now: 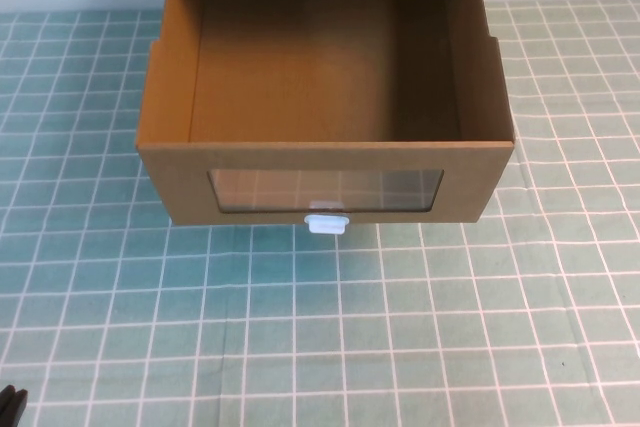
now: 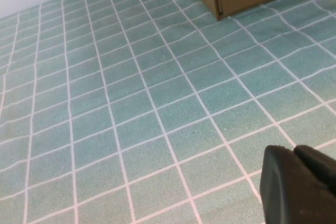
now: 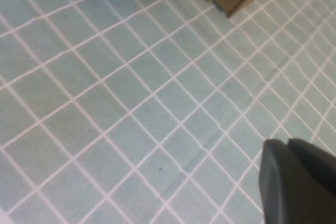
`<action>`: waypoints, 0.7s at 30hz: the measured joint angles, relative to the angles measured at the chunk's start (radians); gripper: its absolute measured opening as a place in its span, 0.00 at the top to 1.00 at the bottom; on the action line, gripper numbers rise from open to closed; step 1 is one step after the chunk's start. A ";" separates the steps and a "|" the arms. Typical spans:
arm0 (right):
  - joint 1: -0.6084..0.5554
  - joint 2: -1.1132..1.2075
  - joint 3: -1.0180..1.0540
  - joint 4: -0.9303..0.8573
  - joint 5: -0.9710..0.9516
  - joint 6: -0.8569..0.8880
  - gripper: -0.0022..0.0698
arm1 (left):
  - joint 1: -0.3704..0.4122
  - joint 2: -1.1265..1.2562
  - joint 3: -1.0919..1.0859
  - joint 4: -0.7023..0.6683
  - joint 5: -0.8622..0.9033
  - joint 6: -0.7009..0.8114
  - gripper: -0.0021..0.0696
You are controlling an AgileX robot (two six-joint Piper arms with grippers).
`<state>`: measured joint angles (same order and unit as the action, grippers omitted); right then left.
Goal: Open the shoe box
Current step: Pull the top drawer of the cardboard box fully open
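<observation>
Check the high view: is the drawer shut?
No, the drawer stands pulled out; left hand and right hand hover over the mat, clear of it.

Shoe box [image 1: 325, 182] on table [image 1: 450, 327] at mid-rear, left gripper [image 1: 12, 404] at near-left corner, right gripper [image 3: 290, 145] apart from box

A brown cardboard shoe box [image 1: 325, 87] stands at the far middle of the worktop [image 1: 300, 327], its drawer [image 1: 170, 117] slid out toward the near side — inside open from above. The drawer's front carries a wide clear window [image 1: 325, 190] and, just under it, a small white pull tab [image 1: 328, 223].
</observation>
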<state>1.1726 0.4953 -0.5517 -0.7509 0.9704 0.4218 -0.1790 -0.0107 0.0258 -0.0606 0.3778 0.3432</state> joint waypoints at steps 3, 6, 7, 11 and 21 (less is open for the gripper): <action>-0.076 -0.069 0.000 0.010 0.000 0.000 0.99 | 0.000 0.000 0.000 0.000 0.000 0.000 0.98; -0.197 -0.169 0.000 0.018 -0.029 0.011 0.99 | 0.000 0.000 0.000 0.000 0.000 0.000 0.98; -0.247 -0.220 0.000 0.032 -0.056 0.034 0.99 | 0.000 0.000 0.000 0.000 0.000 0.000 0.98; -0.458 -0.388 0.000 0.162 -0.172 0.183 0.99 | 0.000 0.000 0.000 0.002 0.000 0.000 0.98; -0.858 -0.515 0.109 0.465 -0.370 0.261 0.99 | 0.000 -0.002 0.000 0.002 0.001 0.000 0.98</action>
<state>0.3144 -0.0194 -0.4429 -0.2860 0.6003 0.6831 -0.1790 -0.0126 0.0258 -0.0590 0.3792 0.3432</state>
